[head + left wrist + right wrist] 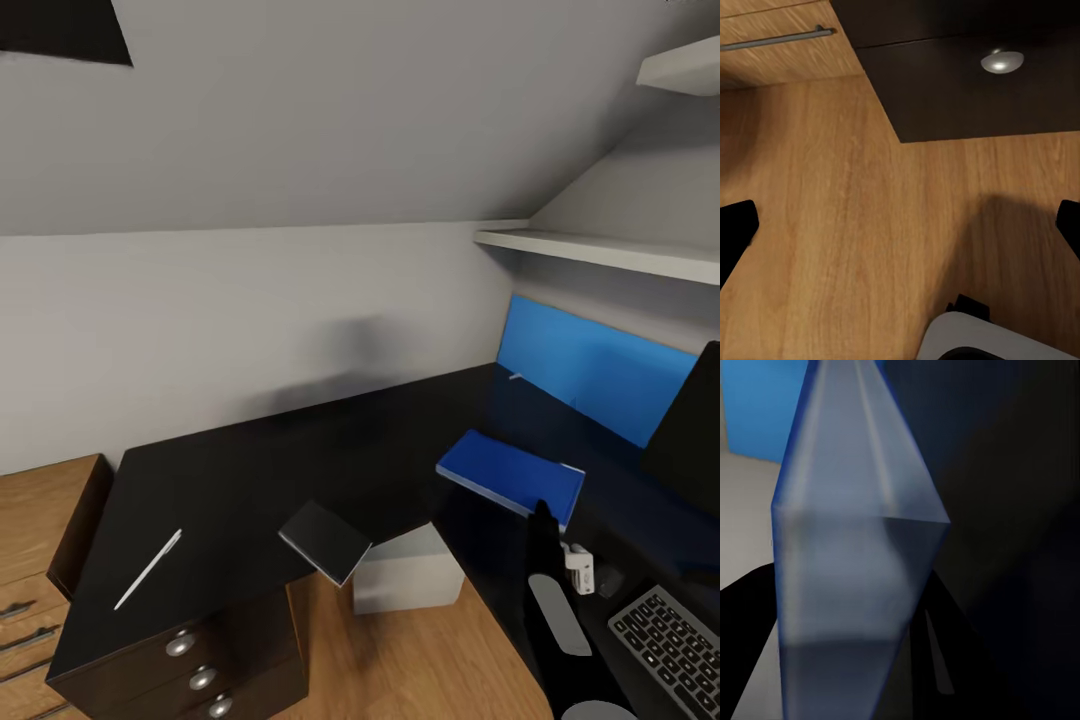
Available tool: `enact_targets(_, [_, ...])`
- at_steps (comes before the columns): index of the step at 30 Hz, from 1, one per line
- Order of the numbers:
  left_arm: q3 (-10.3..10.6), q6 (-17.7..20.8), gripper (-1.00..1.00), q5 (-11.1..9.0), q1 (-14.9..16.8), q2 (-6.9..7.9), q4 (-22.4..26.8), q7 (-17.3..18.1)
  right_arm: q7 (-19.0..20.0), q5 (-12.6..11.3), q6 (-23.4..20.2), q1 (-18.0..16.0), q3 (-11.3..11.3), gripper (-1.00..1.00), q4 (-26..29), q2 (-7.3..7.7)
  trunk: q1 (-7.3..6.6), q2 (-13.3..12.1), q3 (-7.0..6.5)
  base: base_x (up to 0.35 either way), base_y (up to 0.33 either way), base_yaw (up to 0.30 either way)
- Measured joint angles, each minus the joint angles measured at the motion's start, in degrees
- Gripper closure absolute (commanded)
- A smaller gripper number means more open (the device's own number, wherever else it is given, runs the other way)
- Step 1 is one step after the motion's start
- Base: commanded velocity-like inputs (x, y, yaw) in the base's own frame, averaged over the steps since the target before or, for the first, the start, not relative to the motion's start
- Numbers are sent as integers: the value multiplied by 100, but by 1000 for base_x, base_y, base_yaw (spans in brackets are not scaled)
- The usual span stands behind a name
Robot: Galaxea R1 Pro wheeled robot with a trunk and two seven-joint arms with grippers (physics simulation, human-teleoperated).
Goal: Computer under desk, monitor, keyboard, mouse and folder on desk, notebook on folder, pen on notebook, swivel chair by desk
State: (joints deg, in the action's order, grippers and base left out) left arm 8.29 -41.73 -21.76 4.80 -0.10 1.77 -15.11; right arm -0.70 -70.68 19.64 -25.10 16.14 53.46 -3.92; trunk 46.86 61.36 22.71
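Head view: folder (510,475), bright blue flat slab, near desk (300,450) inner corner, one end raised. Right gripper (543,512) clamped on folder's near edge. Notebook (325,541) overhangs desk front edge. Left gripper (900,225) fingers wide apart, empty, above wood floor (855,225).

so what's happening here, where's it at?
The right gripper holds the blue folder by its near edge, at or just above the black desk; whether it's set down is unclear. The notebook sits at the desk's front edge, partly overhanging, and the pen lies further left. Neither is stacked yet. The keyboard is on the desk, the computer under it. The left gripper hangs open over the floor.
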Motion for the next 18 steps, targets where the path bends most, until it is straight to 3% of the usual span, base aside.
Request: enact_targets(18, [-8,1,-100,0,0,-6,0,1,-880,11,23,0,-9,100,-27,-9,-1,1,0,-5,4,0])
